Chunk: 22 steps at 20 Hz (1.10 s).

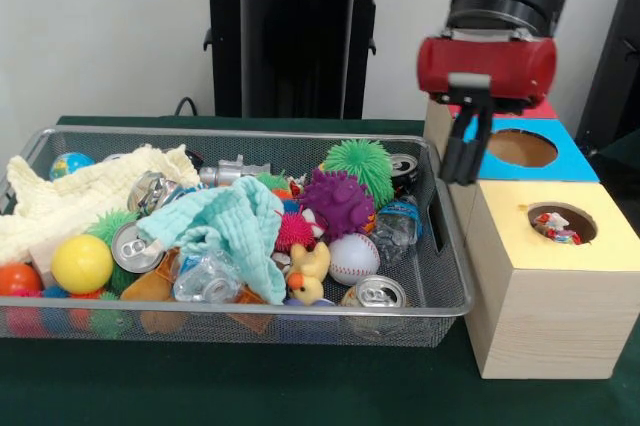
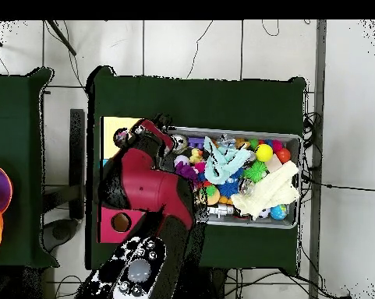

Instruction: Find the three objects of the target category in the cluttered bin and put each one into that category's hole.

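The wire mesh bin (image 1: 240, 132) holds mixed clutter. A cream-yellow knitted cloth (image 1: 85, 196) lies at its left end; it also shows in the overhead view (image 2: 270, 191). The yellow-topped hole (image 1: 562, 223) is in the pale wooden box at front right. A bit of multicoloured confetti cloth (image 1: 556, 230) shows inside it. No other confetti cloth shows in the bin. My gripper (image 1: 462, 174) hangs closed and empty above the gap between the bin's right end and the boxes, in front of the blue-topped box. In the overhead view the arm hides it.
A mint green cloth (image 1: 235, 226) lies mid-bin among spiky balls (image 1: 338, 201), silver cans (image 1: 135, 246), a baseball (image 1: 353, 258), a rubber duck (image 1: 308, 276) and a yellow ball (image 1: 82, 263). The blue-topped hole (image 1: 522, 148) and the red-topped box (image 1: 545, 109) stand behind the yellow box.
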Tool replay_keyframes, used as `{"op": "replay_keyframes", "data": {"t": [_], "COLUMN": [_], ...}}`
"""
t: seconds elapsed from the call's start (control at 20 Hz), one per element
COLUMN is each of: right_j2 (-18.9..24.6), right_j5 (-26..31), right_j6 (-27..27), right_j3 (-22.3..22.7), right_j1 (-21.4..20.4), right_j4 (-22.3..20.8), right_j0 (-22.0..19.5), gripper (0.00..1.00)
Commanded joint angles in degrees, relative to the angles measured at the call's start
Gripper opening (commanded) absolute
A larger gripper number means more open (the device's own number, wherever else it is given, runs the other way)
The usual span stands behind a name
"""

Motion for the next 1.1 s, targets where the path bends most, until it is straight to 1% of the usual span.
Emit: {"op": "replay_keyframes", "data": {"t": [0.05, 0.1, 0.2, 0.25, 0.4, 0.55, 0.6, 0.65, 0.8, 0.95, 1.0, 1.1], "right_j2": [16.93, 20.04, 22.58, 22.69, 20.67, 19.32, 18.07, 17.69, 16.03, 16.61, 16.31, 15.18], "right_j5": [12.36, 15.61, 17.26, 17.47, 16.38, 13.99, 12.62, 12.00, 7.00, 3.69, 1.06, -0.14], "right_j6": [-11.30, -14.73, -16.54, -16.21, -15.43, -12.16, -10.73, -9.58, -5.51, -3.24, -2.09, -1.57], "right_j3": [8.09, 8.95, 9.67, 9.49, 7.86, 5.86, 4.50, 3.80, 1.57, 0.85, 0.82, 0.06], "right_j1": [-7.26, -8.72, -9.95, -10.05, -8.68, -6.46, -4.85, -4.02, -0.36, 1.40, 2.04, 3.17], "right_j4": [-12.88, -14.84, -17.98, -19.35, -24.32, -28.25, -29.76, -30.52, -32.62, -33.91, -34.26, -34.92], "right_j0": [-8.45, -10.80, -12.82, -12.93, -11.88, -11.03, -10.12, -9.81, -9.01, -9.83, -9.92, -9.23], "gripper": [0.00, 0.00, 0.00, 0.00, 0.00, 0.00, 0.00, 0.00, 0.00, 0.00, 0.00, 0.00]}}
